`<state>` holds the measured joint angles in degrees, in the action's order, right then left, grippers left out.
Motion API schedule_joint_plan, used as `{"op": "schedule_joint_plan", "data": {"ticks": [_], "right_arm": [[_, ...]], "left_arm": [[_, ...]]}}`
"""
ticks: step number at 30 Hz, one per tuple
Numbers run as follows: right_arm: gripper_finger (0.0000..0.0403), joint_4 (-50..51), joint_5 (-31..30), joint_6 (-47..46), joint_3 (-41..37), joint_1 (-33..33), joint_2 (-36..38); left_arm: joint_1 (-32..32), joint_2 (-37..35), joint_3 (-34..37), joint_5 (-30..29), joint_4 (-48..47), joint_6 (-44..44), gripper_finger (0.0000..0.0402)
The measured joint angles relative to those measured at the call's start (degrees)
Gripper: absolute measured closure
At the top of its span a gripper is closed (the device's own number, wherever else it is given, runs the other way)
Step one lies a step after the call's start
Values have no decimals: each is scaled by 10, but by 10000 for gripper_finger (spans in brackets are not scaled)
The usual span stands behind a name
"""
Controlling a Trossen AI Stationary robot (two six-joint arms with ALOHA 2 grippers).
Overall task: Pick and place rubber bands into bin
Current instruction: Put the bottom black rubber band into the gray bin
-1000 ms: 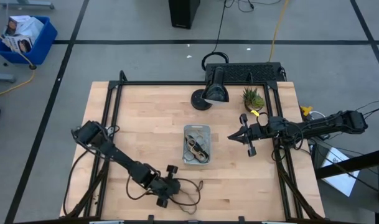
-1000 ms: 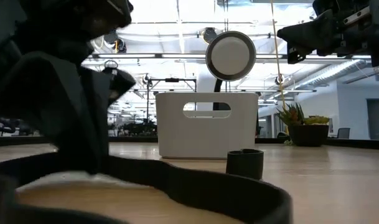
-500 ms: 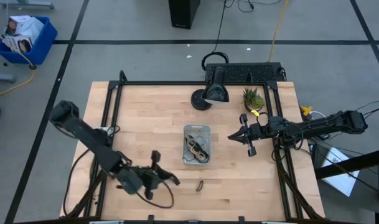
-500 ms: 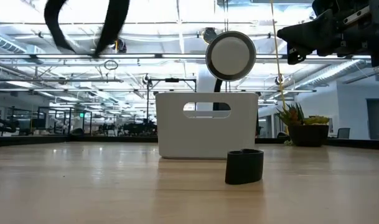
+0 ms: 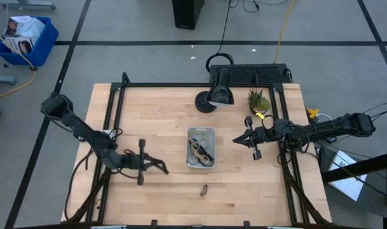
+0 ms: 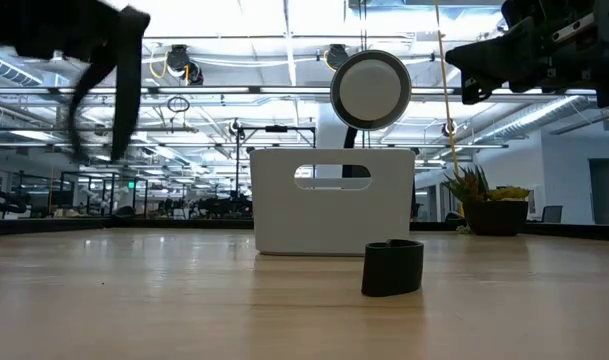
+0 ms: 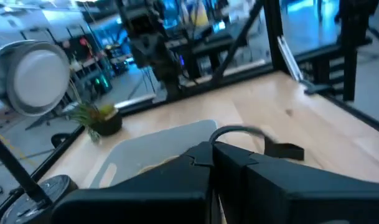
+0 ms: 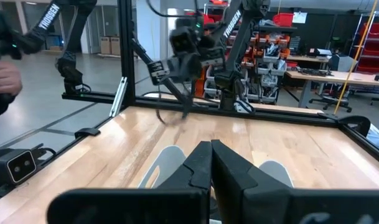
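Fluorescent strips run across the ceiling behind the wooden worktop (image 5: 149, 121), and racks and desks fill the room beyond it. From above, the white bin (image 5: 201, 147) sits near the middle of the boards with a tangle of dark and pale rubber bands (image 5: 200, 150) inside; only that overhead view shows its contents, since from table height it reads as a plain white wall (image 6: 332, 200). One small dark band piece (image 5: 204, 189) lies alone on the wood nearer the front edge, apart from the bin, and at table height it stands as a stubby dark loop (image 6: 392, 267) in front of it. The left tool (image 5: 156, 165) hangs left of the bin, clenched on a dark rubber band (image 8: 173, 106) that dangles as a thin loop in the right wrist camera and as a blurred streak (image 6: 109, 90) low down. The right tool (image 5: 242, 138) waits right of the bin, fingers pressed together, holding nothing. A round lamp (image 5: 220, 93) and a small potted plant (image 5: 258, 100) stand at the far edge.
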<state>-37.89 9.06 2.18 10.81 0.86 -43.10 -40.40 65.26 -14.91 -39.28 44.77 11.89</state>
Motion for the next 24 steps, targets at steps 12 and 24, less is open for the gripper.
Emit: {"op": "schedule_joint_plan", "data": {"ticks": [12, 24], "right_arm": [[399, 4, -3, 9, 0, 0, 0], [399, 4, -3, 24, 0, 0, 0]], "left_arm": [[4, -2, 96, -32, 129, 3, 396], [161, 19, -91, 9, -139, -77, 398]]}}
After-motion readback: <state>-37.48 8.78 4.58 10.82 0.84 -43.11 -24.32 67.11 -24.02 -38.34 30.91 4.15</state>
